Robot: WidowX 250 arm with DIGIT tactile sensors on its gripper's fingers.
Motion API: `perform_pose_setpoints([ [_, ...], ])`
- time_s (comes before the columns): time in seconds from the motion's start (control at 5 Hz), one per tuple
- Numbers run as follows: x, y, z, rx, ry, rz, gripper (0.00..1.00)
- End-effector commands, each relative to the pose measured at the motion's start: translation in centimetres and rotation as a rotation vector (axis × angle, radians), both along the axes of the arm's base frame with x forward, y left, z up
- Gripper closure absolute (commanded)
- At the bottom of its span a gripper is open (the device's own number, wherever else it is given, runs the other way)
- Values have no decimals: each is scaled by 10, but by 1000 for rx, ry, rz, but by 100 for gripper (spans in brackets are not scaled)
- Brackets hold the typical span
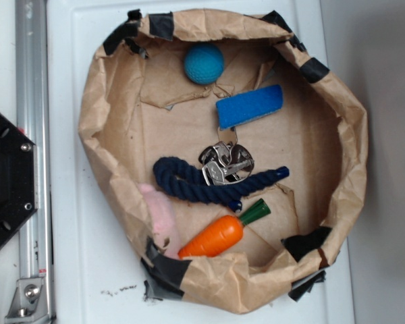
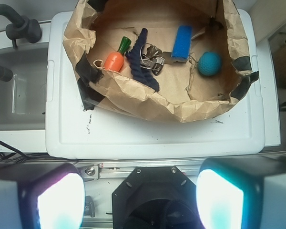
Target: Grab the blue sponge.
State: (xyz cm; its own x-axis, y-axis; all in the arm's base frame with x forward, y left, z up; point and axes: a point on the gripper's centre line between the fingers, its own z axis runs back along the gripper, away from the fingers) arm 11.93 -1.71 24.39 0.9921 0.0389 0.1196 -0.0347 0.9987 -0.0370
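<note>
Hanging well back from the paper bag, the hand is showing its two fingers spread wide apart at the bottom of the wrist view, gripping nothing. Beyond it, the bag is sitting on a white table, its taped rim rolled down. Inside the bag, a toy carrot is lying by the rim, with a pink soft toy beside it. Toward the bag's middle, a navy rope is curling around a bunch of metal keys. Past the keys, the blue sponge is resting on the bag's floor, untouched, and a teal ball is lying near it, by the bag's rim.
</note>
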Motion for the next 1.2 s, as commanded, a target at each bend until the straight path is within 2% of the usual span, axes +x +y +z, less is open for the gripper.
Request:
perform_pose_setpoints([
  [0.0,0,0,0,0,0,0,0],
  [0.2,50,34,-13,52,-138,91,0],
  [0.4,98,58,-32,62,-193,154,0],
  [0.6,150,72,-79,49,-168,95,0],
  [0.8,178,70,-132,58,-96,43,0],
  [1.0,164,63,-177,25,-16,15,0],
])
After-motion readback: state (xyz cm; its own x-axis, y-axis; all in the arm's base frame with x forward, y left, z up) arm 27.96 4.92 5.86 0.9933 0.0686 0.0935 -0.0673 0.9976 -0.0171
